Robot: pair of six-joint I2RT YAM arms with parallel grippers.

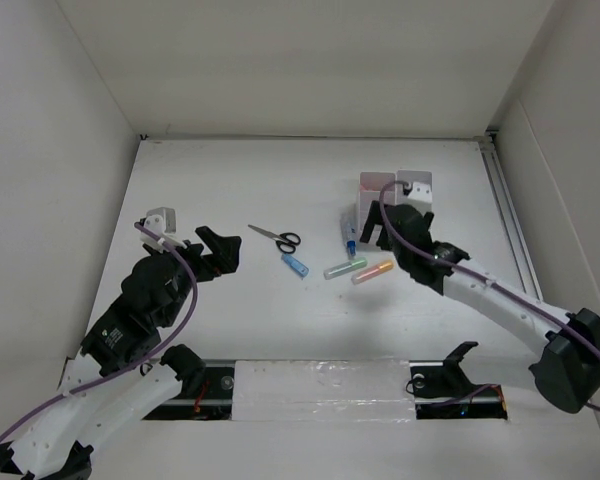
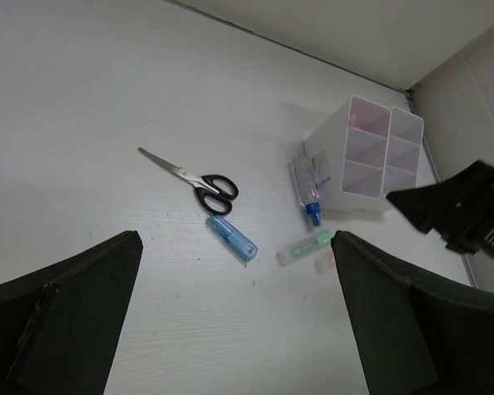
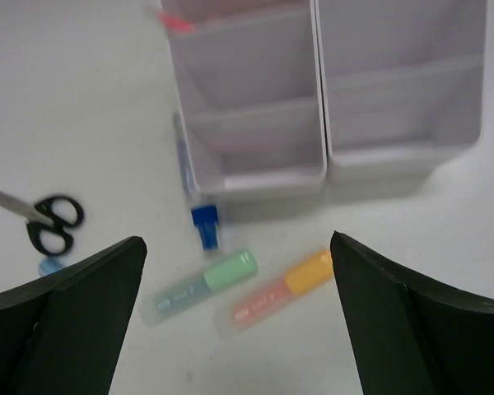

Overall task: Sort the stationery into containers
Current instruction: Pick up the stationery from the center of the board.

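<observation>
Left gripper (image 1: 223, 252) spread, empty, beside open table. The scissors (image 1: 277, 238) lie flat: stiff and thin, probably best pinched at the pivot. The blue tube (image 1: 295, 265), green marker (image 1: 338, 268) and orange marker (image 1: 372, 271) look light and apt to roll, so grip mid-barrel. The blue-capped bottle (image 1: 350, 235) hugs the white organiser (image 1: 418, 184), leaving scant finger room. Right gripper (image 1: 400, 225) spread, empty, over its near wall.

Matt white table (image 1: 230, 190), smooth milky plastic organiser (image 2: 333, 144).
The scissors (image 2: 199, 183) pair bright metal blades with glossy black plastic handles; the green marker (image 3: 202, 285) and orange marker (image 3: 276, 295) show frosted, see-through plastic barrels.
</observation>
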